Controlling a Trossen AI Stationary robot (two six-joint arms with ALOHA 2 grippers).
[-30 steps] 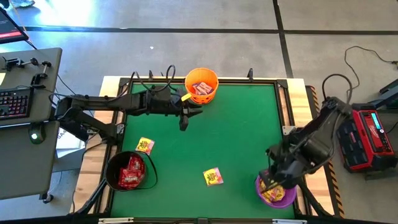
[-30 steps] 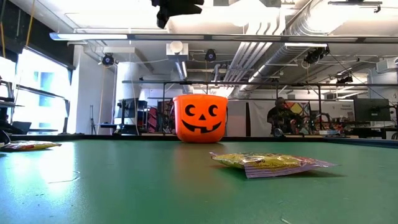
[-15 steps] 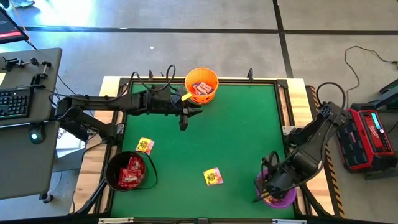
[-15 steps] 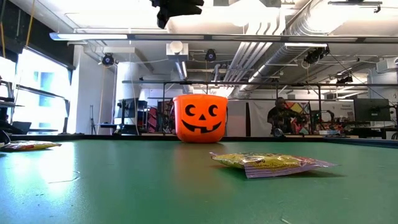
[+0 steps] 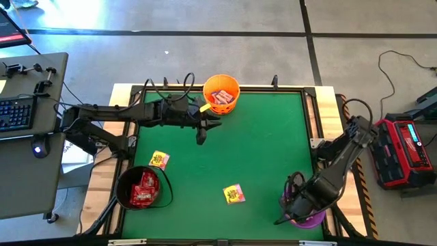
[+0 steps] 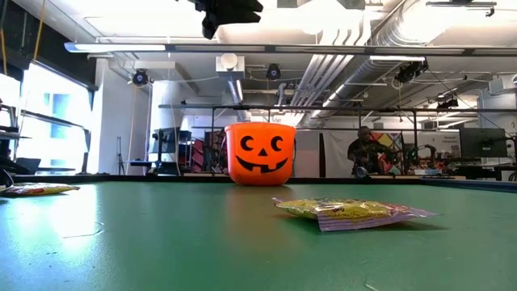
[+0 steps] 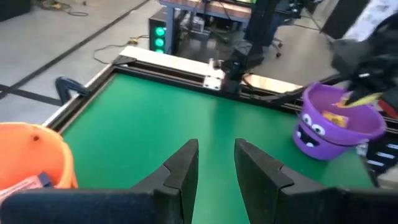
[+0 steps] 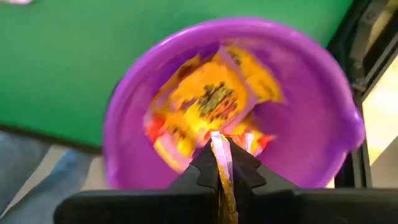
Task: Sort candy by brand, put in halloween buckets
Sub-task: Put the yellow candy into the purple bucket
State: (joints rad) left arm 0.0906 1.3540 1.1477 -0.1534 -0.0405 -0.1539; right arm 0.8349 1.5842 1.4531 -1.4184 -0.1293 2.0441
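The purple bucket stands at the near right corner, filled with yellow candy packets. My right gripper hangs over its mouth, shut on one yellow packet. The orange bucket stands at the far edge and holds white-and-blue packets. The black bucket at the near left holds red packets. Two yellow packets lie flat on the green mat. My left gripper hovers open beside the orange bucket, holding nothing; the left wrist view shows its fingers apart. My right gripper pinches a yellow candy packet between its two fingers, seen edge-on as a thin strip that pokes out past the fingertips. The fingers point down from above into the purple bucket's mouth. Whether the packet touches the packets below, I cannot tell.
The green mat has a raised black frame around it. The right arm's links lean over the right edge. A red box sits off the table on the right, and a desk with a keyboard on the left. A person sits far behind the table.
My right arm has swung toward the table's near edge and tipped farther over the purple bucket, its gripper staying above the bucket's mouth. My left arm and the packets on the mat have kept still.
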